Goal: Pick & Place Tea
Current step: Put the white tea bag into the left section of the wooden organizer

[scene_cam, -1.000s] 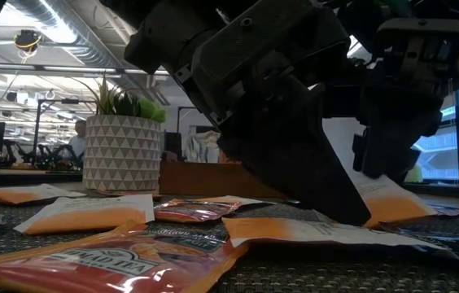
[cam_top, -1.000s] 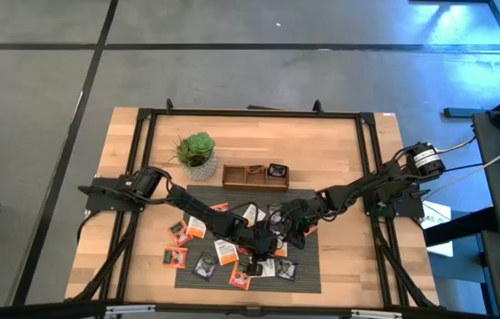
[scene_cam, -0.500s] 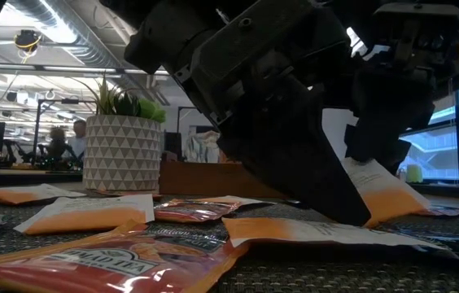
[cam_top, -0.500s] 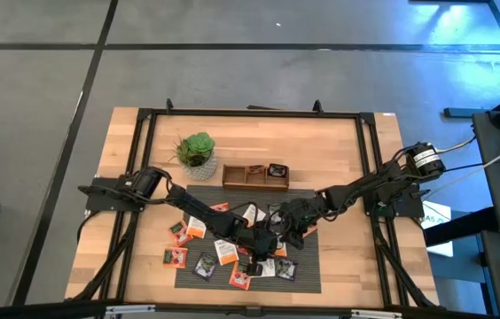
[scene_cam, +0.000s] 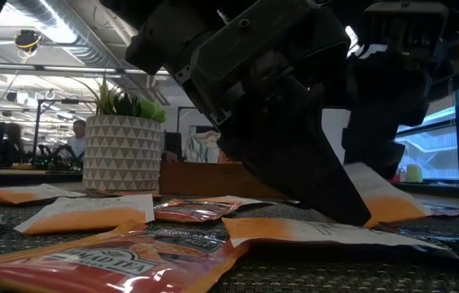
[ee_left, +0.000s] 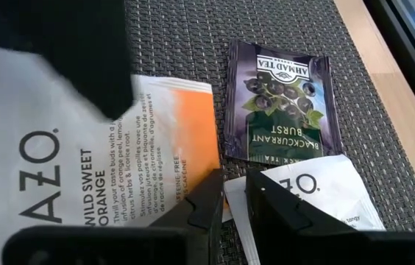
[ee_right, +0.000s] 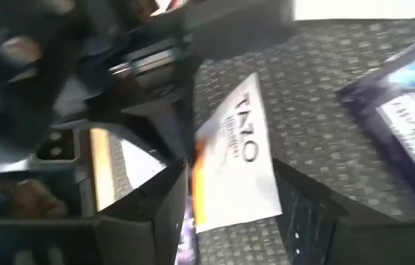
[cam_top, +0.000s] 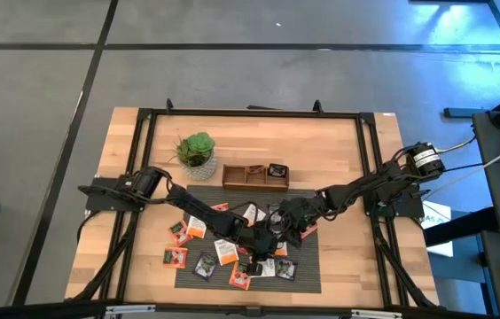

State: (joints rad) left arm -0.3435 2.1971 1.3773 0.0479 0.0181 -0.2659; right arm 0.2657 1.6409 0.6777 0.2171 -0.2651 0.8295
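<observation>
Grey woven mat [cam_top: 308, 270] lies on the wooden table [cam_top: 339, 151], seen from above, with tea sachets [cam_top: 224, 252] scattered over it. Both arms reach in to the mat's middle: the left gripper [cam_top: 257, 251] and the right gripper [cam_top: 284, 232] sit close together over the sachets. A plant [cam_top: 196, 152] and a tray [cam_top: 255, 175] stand behind the mat.

Low view: the left gripper [scene_cam: 335, 199] fills the middle, its tip down on a white-and-orange sachet [scene_cam: 295, 230] lying flat on the mat [scene_cam: 335, 273]. The right gripper [scene_cam: 376, 163] hangs just behind it above a tilted white sachet [scene_cam: 380, 191]; I cannot tell here whether they touch. A red sachet [scene_cam: 124, 262] lies nearest the camera, the plant pot [scene_cam: 121, 153] farther back.

Left wrist view: the left fingers [ee_left: 204, 206] stand narrowly parted, with nothing seen between them. Their tips rest just over the edge of a white sachet [ee_left: 307, 195]. A large white-and-orange sachet [ee_left: 82, 162] lies beside one finger, a dark blackcurrant sachet [ee_left: 277, 99] beyond the tips.

Right wrist view: the right fingers [ee_right: 160, 202] stand wide apart. A white-and-orange sachet [ee_right: 237, 165] sits between them, tilted, with a gap to each finger. A dark sachet [ee_right: 406, 125] lies off to one side.
</observation>
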